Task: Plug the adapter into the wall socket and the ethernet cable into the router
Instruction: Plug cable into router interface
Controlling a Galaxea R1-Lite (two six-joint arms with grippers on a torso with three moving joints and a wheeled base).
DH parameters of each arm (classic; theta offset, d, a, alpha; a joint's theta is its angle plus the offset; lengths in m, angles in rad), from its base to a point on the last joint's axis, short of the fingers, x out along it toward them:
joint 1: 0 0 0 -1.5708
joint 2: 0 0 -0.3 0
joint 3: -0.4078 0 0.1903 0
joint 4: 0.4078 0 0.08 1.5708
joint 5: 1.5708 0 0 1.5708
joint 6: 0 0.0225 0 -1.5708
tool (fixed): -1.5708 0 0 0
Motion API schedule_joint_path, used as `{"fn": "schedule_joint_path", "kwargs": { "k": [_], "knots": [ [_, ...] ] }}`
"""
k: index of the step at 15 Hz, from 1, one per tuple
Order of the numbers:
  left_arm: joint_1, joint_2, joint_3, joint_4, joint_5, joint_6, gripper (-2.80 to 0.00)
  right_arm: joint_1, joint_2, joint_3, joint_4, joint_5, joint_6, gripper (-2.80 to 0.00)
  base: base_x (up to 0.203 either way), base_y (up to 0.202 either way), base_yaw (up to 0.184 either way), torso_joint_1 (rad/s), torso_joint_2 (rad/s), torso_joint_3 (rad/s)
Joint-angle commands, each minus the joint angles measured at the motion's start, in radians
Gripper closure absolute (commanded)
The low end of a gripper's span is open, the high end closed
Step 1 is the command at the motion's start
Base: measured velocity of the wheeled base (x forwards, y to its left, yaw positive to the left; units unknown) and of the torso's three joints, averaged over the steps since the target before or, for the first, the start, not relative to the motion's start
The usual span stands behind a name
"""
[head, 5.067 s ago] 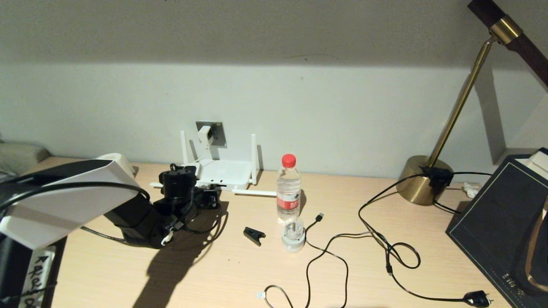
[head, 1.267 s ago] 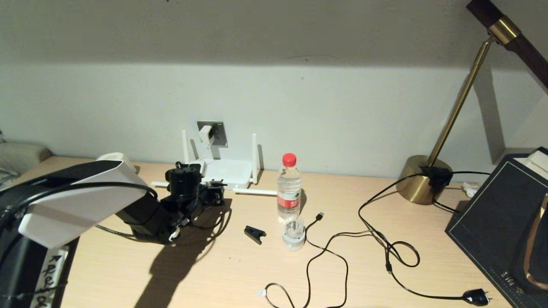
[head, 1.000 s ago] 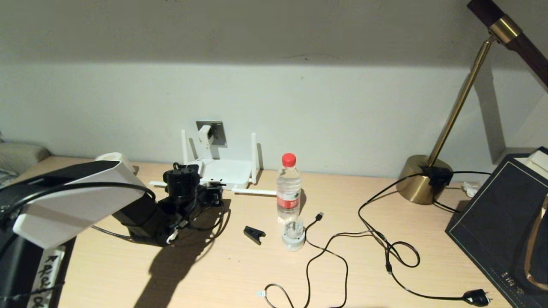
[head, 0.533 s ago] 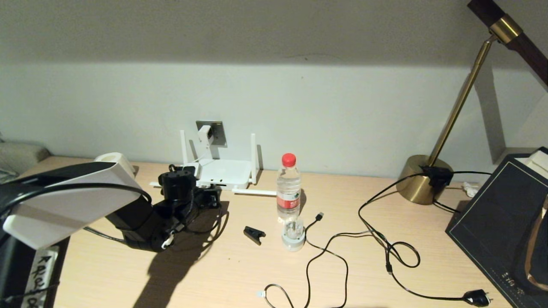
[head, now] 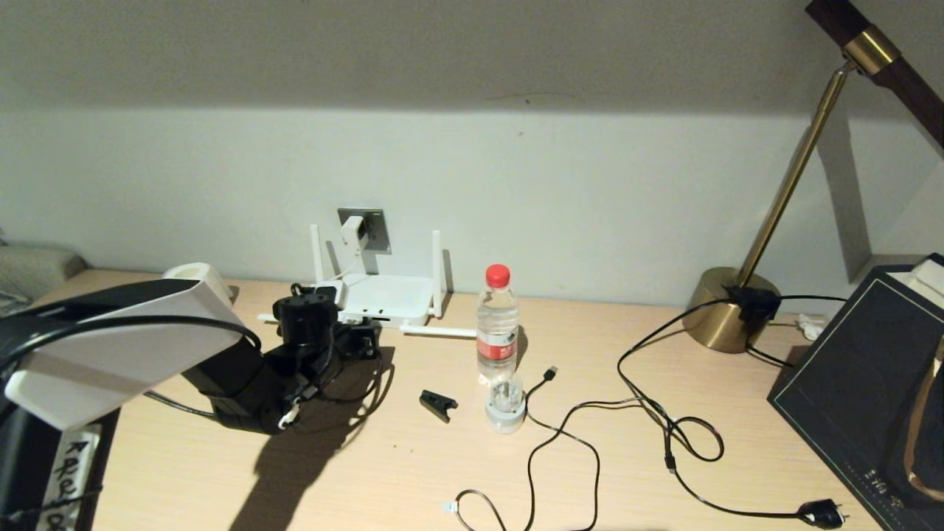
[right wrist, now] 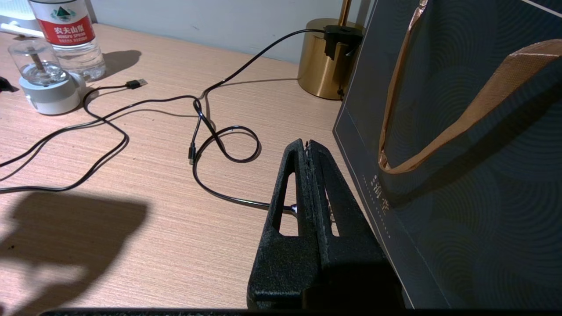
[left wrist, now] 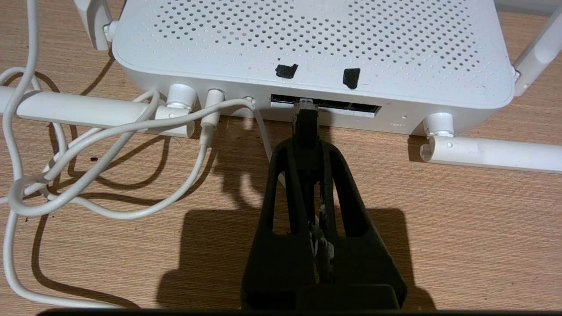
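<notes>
The ethernet cable (left wrist: 306, 125) was pinched between the fingers of the left gripper (left wrist: 307, 145), its clear clip plug sitting at the mouth of the dark slot along the router's front edge; whether it was fully seated could not be told. The router (left wrist: 307, 44) lay flat on the wooden desk (head: 413, 472) against the wall, two antennas upright, two lying along the desk. Behind it, the adapter (head: 353, 229) sat in the wall socket (head: 374, 228), its thin white cord (left wrist: 131, 127) running down to a port on the router's front edge and looping on the desk beside it. The right gripper (right wrist: 309, 147) was clenched on nothing, hovering high over the desk next to a dark paper bag (right wrist: 461, 153), well apart from the router. A water bottle (head: 497, 324) stood to the right of the router, near a loose black USB cable (head: 560, 435) and a brass lamp base (head: 726, 310).
</notes>
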Motion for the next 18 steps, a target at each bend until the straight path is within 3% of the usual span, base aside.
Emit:
{"fn": "schedule_joint_path", "kwargs": {
  "k": [1,18],
  "knots": [
    [0.0,0.006,-0.001,-0.005,0.001,0.0,0.0,0.001,0.002,0.023,-0.001,0.001,-0.001,0.0,0.0,0.0,0.0,0.0,0.0,0.0],
    [0.016,0.013,-0.006,-0.005,-0.001,-0.002,0.0,0.001,0.002,0.023,-0.001,0.001,-0.001,0.0,0.0,0.0,0.0,0.0,0.0,0.0]
  ]
}}
